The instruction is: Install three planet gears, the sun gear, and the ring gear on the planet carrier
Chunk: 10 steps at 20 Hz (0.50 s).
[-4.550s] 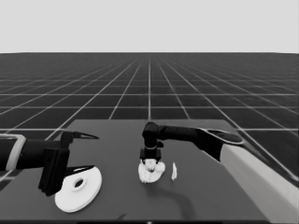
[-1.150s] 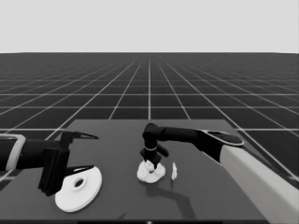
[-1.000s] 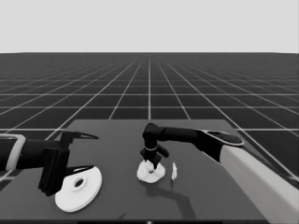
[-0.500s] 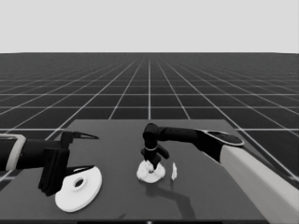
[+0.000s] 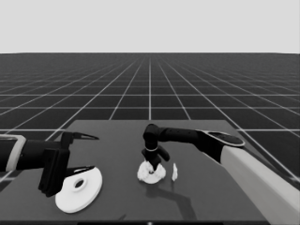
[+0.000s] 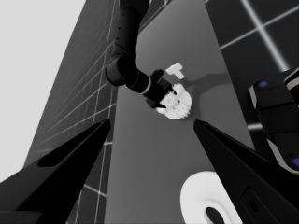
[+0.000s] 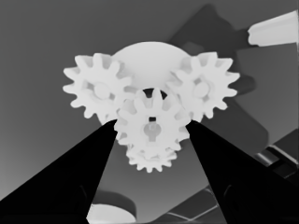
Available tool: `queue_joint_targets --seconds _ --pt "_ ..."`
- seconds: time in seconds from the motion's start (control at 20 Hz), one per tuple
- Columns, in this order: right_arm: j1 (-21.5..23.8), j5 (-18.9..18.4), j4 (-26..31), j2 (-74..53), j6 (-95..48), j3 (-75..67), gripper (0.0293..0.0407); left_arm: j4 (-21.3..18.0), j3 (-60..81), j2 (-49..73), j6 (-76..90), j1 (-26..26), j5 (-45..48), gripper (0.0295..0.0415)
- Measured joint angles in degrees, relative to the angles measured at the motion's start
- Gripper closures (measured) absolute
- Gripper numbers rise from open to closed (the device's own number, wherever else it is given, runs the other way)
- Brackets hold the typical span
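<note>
Very little has moved since the earlier head pictures: the right tool [image 5: 154, 165] hangs over the same cluster of white parts at mid-worktop as before, only a shade differently set, while the thin white piece [image 5: 175, 172] lies just beside that cluster as it did, and the left arm has not stirred. In the right wrist view the smaller round part [image 7: 152, 60] carries two planet gears, one [image 7: 98, 87] to one side and one [image 7: 203, 88] to the other, with a third toothed edge [image 7: 150, 160] peeping out beneath the gear in the middle. That middle gear, the sun gear [image 7: 150, 125], sits over the dark centre hole and is still above its neighbours, not meshed with them; the right tool's two fingers stand on either side of it, spread about as wide as the gear, but whether they grip it or have let go I cannot tell. By my judgement the sun gear is not yet seated, so only the three planet gears are on the smaller round part and what remains is the sun gear, then the larger round part [image 5: 84, 192], which lies flat near the worktop's left end. The left tool [image 5: 77, 152] waits there with its fingers wide apart over that part, holding nothing; the part is not picked up yet
</note>
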State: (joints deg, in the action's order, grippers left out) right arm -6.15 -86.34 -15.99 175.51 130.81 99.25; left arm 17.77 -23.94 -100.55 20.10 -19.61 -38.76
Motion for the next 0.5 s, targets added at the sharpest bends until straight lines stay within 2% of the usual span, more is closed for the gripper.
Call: queue_joint_targets --seconds 0.45,0.5 --pt "-0.1 0.0 0.0 0.0 5.4 0.0 0.039 0.0 0.0 0.0 0.0 0.0 0.0 0.0326" --pt "-0.1 0.0 0.0 0.0 5.8 0.0 0.0361 0.0 0.0 0.0 0.0 0.0 0.0 0.0326"
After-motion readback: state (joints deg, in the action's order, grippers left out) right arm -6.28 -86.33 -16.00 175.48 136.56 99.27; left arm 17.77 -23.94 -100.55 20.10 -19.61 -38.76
